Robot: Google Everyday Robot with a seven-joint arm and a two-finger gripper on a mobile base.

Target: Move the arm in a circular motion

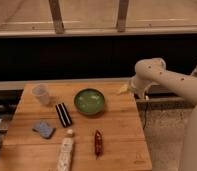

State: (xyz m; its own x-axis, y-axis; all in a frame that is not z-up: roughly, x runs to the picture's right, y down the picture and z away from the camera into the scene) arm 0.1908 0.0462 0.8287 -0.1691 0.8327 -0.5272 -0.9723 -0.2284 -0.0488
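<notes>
While I'm watching from my end, the arm reaches in from the right and bends down at the back right edge of the table. The gripper at its pale tip hangs just right of the green bowl, apart from it. Can't tell from here whether that gripper is clenched or released.

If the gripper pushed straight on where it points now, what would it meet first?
Likely the table top: the gripper, over the far edge of the table, points down at it, though height is unclear.
</notes>
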